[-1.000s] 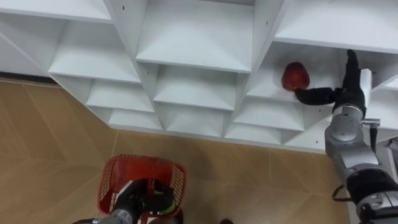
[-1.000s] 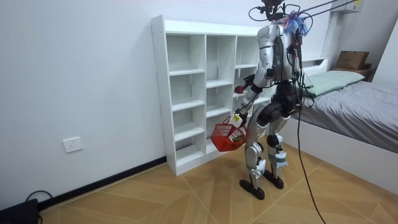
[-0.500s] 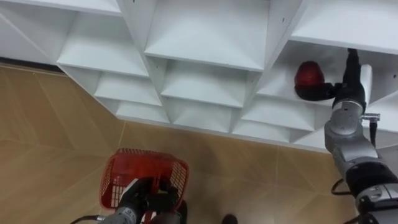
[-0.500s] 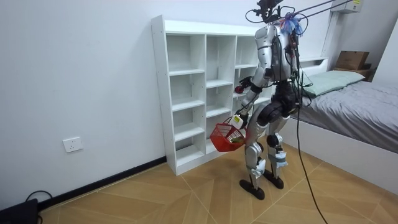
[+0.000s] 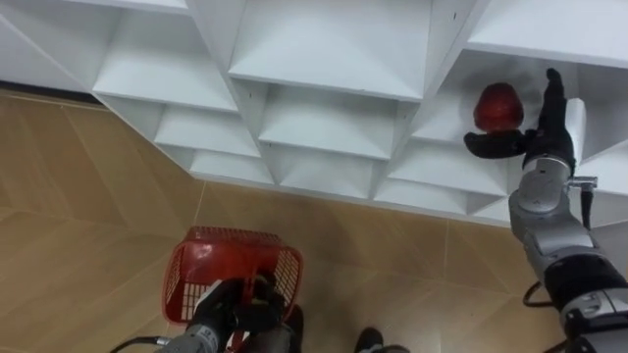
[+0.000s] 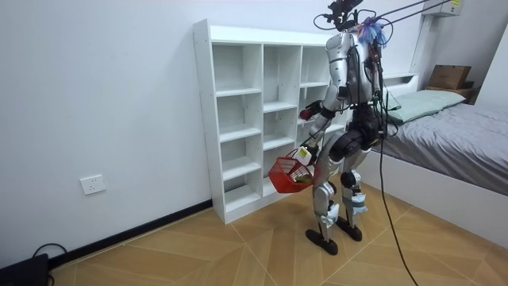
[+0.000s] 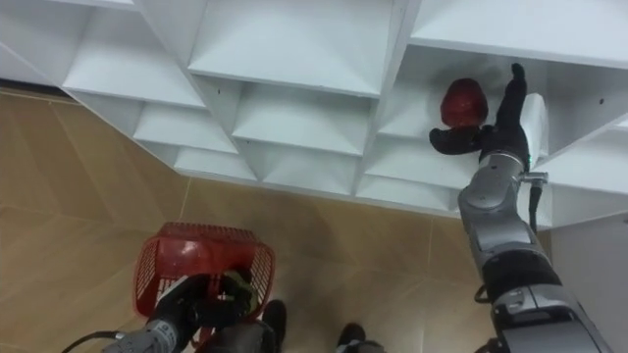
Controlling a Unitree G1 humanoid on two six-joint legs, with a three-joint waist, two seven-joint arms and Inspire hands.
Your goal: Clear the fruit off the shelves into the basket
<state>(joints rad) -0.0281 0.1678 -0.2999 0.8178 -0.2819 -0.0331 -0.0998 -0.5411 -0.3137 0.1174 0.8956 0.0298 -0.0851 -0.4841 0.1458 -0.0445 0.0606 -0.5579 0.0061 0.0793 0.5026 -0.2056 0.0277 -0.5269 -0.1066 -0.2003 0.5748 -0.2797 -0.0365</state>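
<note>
A round red fruit [image 5: 497, 106] lies on a shelf of the white closet [image 5: 324, 49], in a compartment at the upper right. My right hand [image 5: 546, 132] is open beside it, fingers straight up on its right and the thumb reaching out just beneath it. Low in the view my left hand [image 5: 232, 312] is shut on the handle of a red mesh basket [image 5: 235, 263], which hangs over the wooden floor. Something greenish lies inside the basket [image 7: 196, 257]. In the room view I stand facing the closet [image 6: 238, 119], with the basket [image 6: 287, 173] at knee height.
The other closet compartments in view are bare. A bed [image 6: 460, 135] stands behind me on the room view's right. Wooden floor [image 5: 88, 216] spreads out to my left below the closet.
My right hand has closed in on the red fruit from its right, the thumb now just under it. The camera has shifted a little; the basket stays in my left hand.
</note>
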